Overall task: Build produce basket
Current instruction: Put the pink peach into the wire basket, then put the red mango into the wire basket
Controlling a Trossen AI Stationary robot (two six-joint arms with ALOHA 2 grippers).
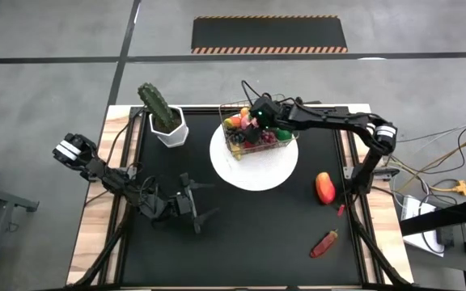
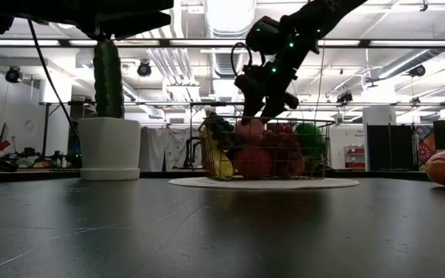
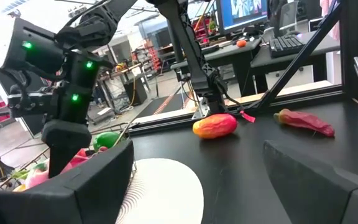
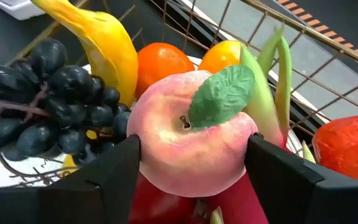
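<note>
The wire basket (image 1: 254,131) stands on a round white plate (image 1: 253,166) at the table's far middle. It holds a banana (image 4: 104,37), dark grapes (image 4: 48,93), an orange (image 4: 160,62), green pods (image 4: 272,74) and red pieces (image 4: 350,146). My right gripper (image 1: 257,120) is over the basket, shut on a pink peach (image 4: 191,143) with a green leaf; it also shows in the low view (image 2: 263,104). My left gripper (image 1: 196,208) lies low near the table's front left, open and empty (image 3: 191,180). My right gripper pinches the peach by its two opposite sides (image 4: 143,155) between its two fingers (image 4: 114,171). The fingers come from above, slanting down into the basket. The peach sits at about rim height (image 2: 249,127) over the other pieces; whether it rests on them, I cannot tell.
A white pot with a green cactus (image 1: 167,121) stands left of the basket. An orange-red mango (image 1: 324,187) and a red chili pepper (image 1: 324,244) lie on the black mat to the right. Bare mat lies between the plate and the near edge.
</note>
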